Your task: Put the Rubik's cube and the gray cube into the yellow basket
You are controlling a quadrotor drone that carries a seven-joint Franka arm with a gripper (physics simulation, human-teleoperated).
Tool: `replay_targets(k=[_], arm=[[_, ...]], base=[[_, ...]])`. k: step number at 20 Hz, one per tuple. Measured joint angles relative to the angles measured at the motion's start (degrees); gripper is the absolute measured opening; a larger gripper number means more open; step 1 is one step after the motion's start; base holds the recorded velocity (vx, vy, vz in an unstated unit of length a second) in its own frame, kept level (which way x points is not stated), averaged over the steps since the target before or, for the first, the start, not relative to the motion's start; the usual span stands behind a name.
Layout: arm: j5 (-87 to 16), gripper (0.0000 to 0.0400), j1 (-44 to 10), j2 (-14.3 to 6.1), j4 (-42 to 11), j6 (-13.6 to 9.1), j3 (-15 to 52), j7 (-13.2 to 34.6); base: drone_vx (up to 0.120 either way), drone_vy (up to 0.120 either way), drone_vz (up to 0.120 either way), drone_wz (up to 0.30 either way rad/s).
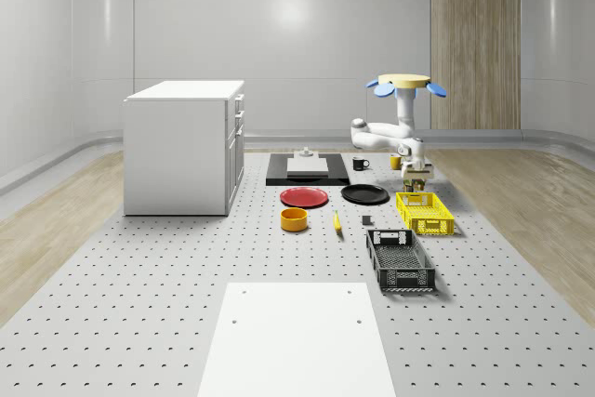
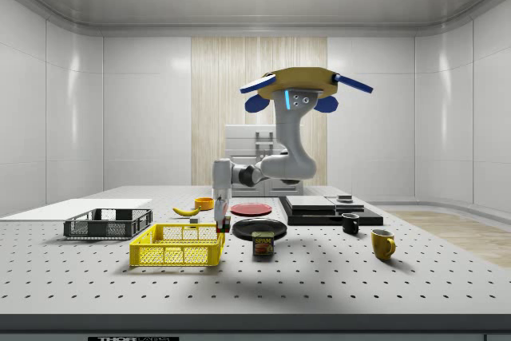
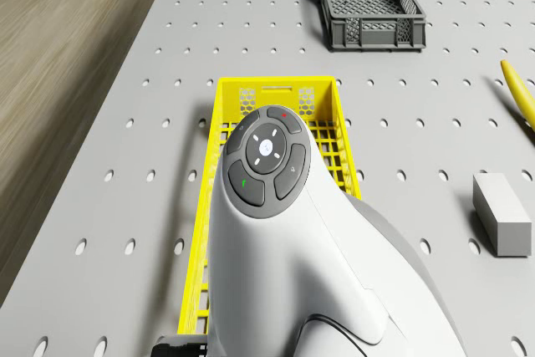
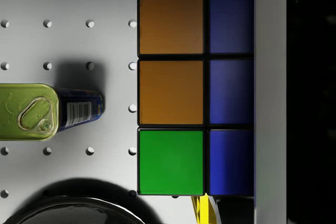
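Pale glossy walls and a wood panel are backing a wide perforated counter (image 1: 139, 313) that is carrying everything. Above its far right part the drone (image 1: 405, 82) is hovering, its white arm (image 2: 281, 161) bending down toward the far end of the yellow basket (image 1: 425, 213). At that end the gripper (image 2: 220, 217) is hanging just over the basket's rim, and its fingers are closing on the Rubik's cube (image 4: 195, 92), whose orange, green and blue tiles are showing against one finger in the wrist view; a corner of the yellow basket is peeking out beneath the cube. The gray cube (image 3: 501, 213) is lying on the counter to the left of the basket in the whole-scene view, apart from it. A can (image 4: 47, 111) is standing near the basket's far end, beside a black plate (image 1: 364, 194), with a red plate (image 1: 304, 196) further left. A black basket (image 1: 399, 260) is sitting nearer the whole-scene camera than the yellow one, and a banana (image 1: 337, 221) is lying to its left. A white cabinet (image 1: 184, 146) is standing at the counter's left.
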Motion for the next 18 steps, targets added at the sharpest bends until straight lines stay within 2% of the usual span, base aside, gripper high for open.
replay_targets(k=[15, 18], arm=[[0.3, 0.0325, -0.1, -0.7, 0.0, 0.7, 0.1, 0.1], [0.3, 0.0325, -0.1, -0.8, 0.0, 0.8, 0.1, 0.1]], base=[[0.120, 0.000, 0.000, 0.000], [0.000, 0.000, -0.107, 0.000]])
